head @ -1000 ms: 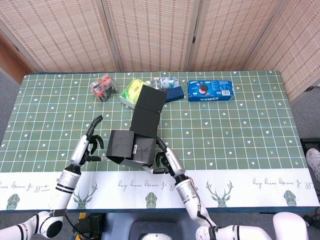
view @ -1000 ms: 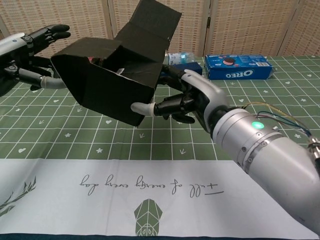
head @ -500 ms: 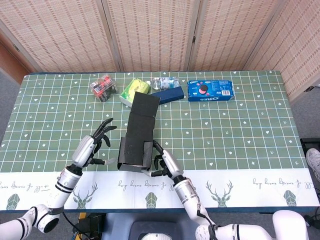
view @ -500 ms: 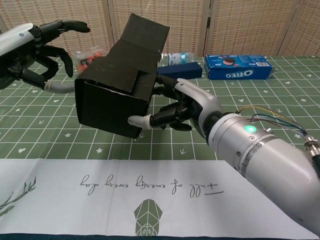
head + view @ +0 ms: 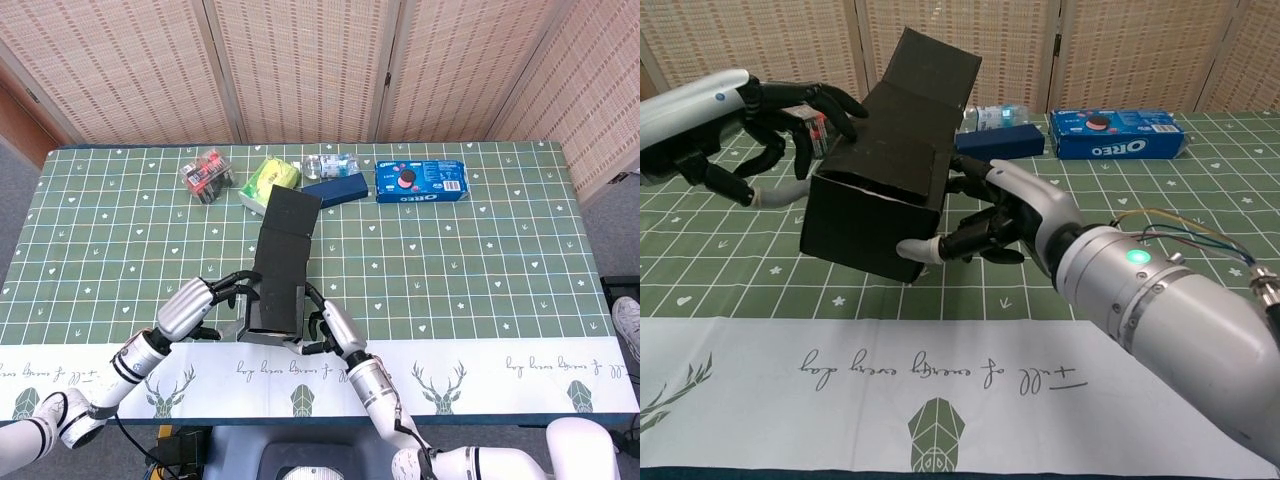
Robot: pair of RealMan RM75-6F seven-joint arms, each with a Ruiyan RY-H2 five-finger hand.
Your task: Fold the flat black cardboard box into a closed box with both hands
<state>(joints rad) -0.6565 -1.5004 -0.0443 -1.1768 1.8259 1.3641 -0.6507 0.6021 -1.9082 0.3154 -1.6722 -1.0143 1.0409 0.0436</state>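
Head view, change: the left hand, spread and well clear of the cardboard half a second ago, now sits at the left wall of the black cardboard box, fingers curled toward it; whether they grip cannot be told here.
Head view, right hand: stays against the box's right side near the table's front edge.
Head view, box position: near the front of the green tablecloth, long lid flap reaching toward the far items.
Head view, containers: Oreo pack, yellow-green packet, battery pack and a small clear bottle along the far side; contents not readable.

Chest view, left hand: fingers partly spread, tips at the box's top left edge, touching, not clasping.
Chest view, right hand: thumb on the near face by the lower right corner, fingers on the side wall, holding it.
Chest view, meaning: both hands now flank the box, so the walls look squared; lid flap stands open, closing not yet done.
Chest view, box interior: hidden.
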